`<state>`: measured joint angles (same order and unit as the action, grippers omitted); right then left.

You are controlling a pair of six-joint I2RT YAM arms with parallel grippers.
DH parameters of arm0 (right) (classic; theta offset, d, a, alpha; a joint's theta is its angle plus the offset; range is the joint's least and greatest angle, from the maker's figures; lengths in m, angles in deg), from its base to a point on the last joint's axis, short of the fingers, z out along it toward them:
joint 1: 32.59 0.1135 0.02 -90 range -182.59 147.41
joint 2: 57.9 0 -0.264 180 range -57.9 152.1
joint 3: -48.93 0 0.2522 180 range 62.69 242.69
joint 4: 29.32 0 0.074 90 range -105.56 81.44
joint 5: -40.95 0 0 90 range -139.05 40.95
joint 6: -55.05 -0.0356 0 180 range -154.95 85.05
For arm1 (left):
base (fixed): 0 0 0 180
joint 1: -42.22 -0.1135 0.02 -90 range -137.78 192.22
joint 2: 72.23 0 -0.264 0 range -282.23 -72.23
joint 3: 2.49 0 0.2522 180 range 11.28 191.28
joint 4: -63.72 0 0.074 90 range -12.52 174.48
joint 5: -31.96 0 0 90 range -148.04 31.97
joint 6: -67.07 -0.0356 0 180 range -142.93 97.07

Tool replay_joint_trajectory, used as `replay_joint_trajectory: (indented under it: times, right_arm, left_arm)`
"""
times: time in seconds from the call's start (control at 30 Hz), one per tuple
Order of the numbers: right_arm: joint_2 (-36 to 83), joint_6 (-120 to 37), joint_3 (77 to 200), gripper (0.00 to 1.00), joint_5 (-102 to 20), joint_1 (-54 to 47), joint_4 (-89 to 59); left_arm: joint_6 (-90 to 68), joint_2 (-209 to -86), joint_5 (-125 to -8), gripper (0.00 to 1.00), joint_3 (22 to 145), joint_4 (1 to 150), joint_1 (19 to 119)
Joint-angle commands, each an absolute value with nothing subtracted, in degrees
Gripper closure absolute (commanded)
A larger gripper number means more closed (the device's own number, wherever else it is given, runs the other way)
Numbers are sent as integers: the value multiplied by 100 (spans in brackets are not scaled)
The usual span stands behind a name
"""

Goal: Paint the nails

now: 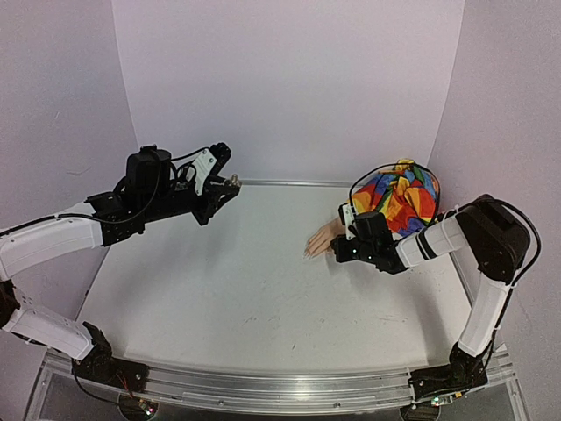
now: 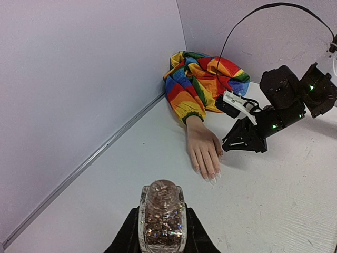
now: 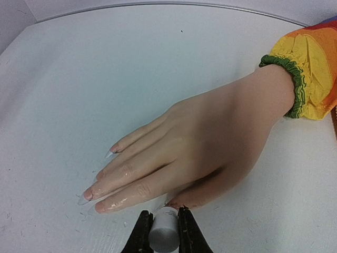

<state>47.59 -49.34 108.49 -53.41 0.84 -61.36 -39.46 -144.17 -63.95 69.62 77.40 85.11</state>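
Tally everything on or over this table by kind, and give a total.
Mannequin hand: 1
Rainbow sleeve: 1
Polish bottle: 1
White cap: 1
Robot hands: 2, left hand, right hand
Total: 6

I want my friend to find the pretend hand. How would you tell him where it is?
Look at the white table, at its far right side, where a bunched rainbow sleeve lies. A peach mannequin hand pokes out of its cuff, lying flat, fingers pointing left. It is the only skin-coloured thing, with long clear nails, beside the right gripper.
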Motion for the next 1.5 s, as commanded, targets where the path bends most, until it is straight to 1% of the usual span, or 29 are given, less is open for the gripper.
replay_joint_trajectory:
  times: [0.0, 0.37, 0.7, 0.83, 1.03, 1.47]
  right_arm:
    - [4809, -4962, 11047, 100, -5273, 109, -6128]
    - [4831, -4998, 11042, 100, -4955, 121, -6100]
    - [4554, -4989, 10895, 100, -4745, 129, -6100]
    - [4372, -4997, 10801, 100, -4902, 129, -6105]
    - [4183, -5090, 10648, 100, -5483, 124, -6152]
    - [4587, -5042, 10892, 100, -5422, 124, -6131]
  left_arm:
    - [-3977, -14199, -6357, 100, 7000, 7426, 8476]
    - [-3998, -14156, -6347, 100, 6995, 7428, 8476]
    - [-3989, -14137, -6375, 100, 7002, 7428, 8476]
    - [-3991, -14123, -6375, 100, 7012, 7424, 8476]
    - [-3989, -14106, -6375, 100, 7008, 7436, 8476]
    - [-3991, -14076, -6375, 100, 7006, 7436, 8476]
